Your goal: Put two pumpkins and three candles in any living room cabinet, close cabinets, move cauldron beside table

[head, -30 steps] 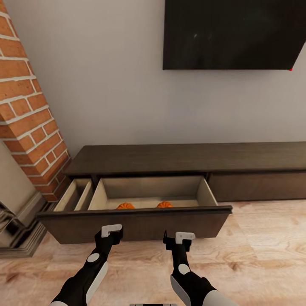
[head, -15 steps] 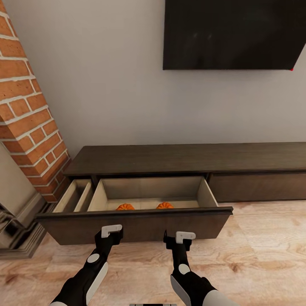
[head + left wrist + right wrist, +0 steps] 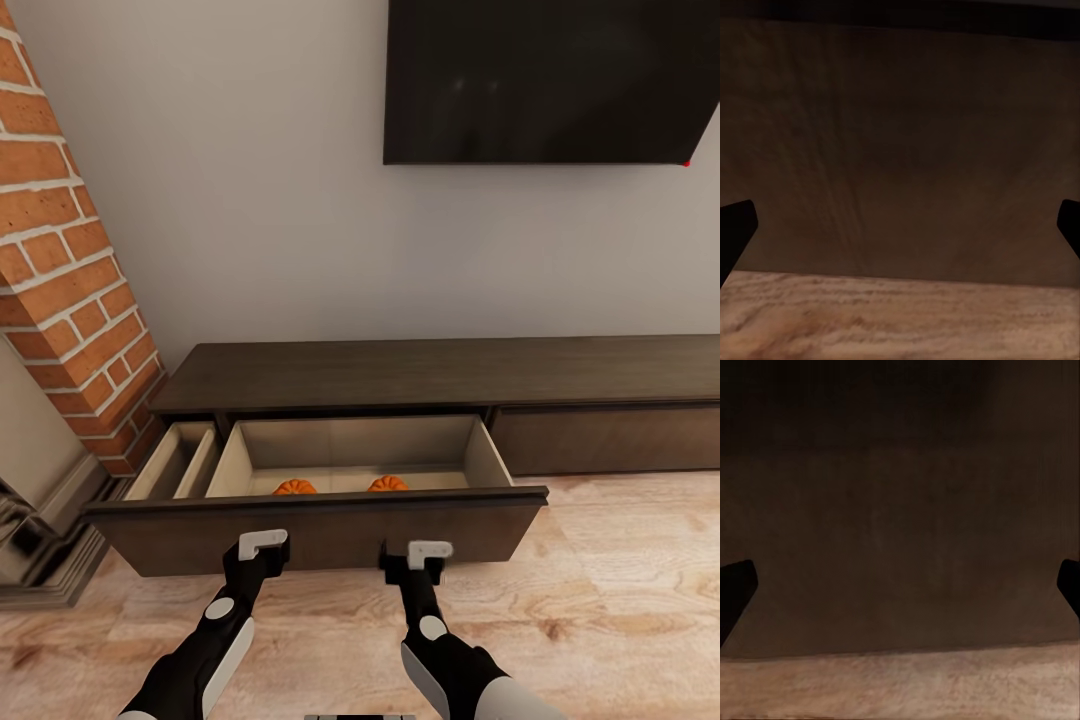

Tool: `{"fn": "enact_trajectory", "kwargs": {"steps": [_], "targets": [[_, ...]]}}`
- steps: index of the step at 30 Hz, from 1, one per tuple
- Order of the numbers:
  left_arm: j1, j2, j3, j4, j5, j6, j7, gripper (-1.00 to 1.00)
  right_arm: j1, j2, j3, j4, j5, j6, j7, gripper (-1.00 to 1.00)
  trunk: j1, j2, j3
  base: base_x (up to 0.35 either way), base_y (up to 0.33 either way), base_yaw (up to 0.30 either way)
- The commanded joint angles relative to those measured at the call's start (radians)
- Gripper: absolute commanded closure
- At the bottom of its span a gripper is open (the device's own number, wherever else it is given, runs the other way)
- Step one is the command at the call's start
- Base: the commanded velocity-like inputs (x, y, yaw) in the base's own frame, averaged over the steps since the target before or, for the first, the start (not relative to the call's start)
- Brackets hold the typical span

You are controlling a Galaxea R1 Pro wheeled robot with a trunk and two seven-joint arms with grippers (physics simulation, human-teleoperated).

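Now your right gripper [image 3: 411, 557] has crept forward and a little leftward over the last second, closing on the dark front panel [image 3: 320, 535] of the pulled-out drawer of the cabinet [image 3: 440, 375]; your left gripper [image 3: 262, 546] has held its place against that same panel, and the drawer itself has not moved. In both wrist views the fingers [image 3: 735, 229] sit at the far edges of the picture, spread wide and holding nothing, with dark wood straight ahead and floor [image 3: 900, 682] beneath it. Both pumpkins [image 3: 295, 486] already lie inside the drawer, side by side on its pale bottom just behind the front panel. No candles show in there, so by my reading you are lining up both arms to push this drawer shut, with the candles and the cauldron perhaps left for later. Push evenly with both arms, or the wide panel may skew.
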Motion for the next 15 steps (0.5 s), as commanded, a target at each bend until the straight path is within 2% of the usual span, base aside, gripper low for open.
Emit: {"fn": "enact_trajectory", "kwargs": {"steps": [1, 5, 15], "targets": [[0.000, 0.000, -0.001, 0.000, 0.000, 0.000, 0.000, -1.00, 0.000, 0.000, 0.000, 0.000, 0.002, 0.001, 0.026, -1.00, 0.000, 0.000, 0.000, 0.000, 0.000, 0.000], [0.000, 0.000, -0.002, 0.000, 0.000, 0.000, -0.001, -1.00, -0.001, 0.000, -0.001, 0.001, 0.006, 0.003, 0.067, -1.00, 0.000, 0.000, 0.000, 0.000, 0.000, 0.000], [0.000, 0.000, -0.005, 0.000, 0.000, 0.000, -0.002, -1.00, -0.002, 0.000, -0.005, 0.010, 0.006, 0.002, 0.079, -1.00, 0.000, 0.000, 0.000, 0.005, 0.000, 0.000]]}}
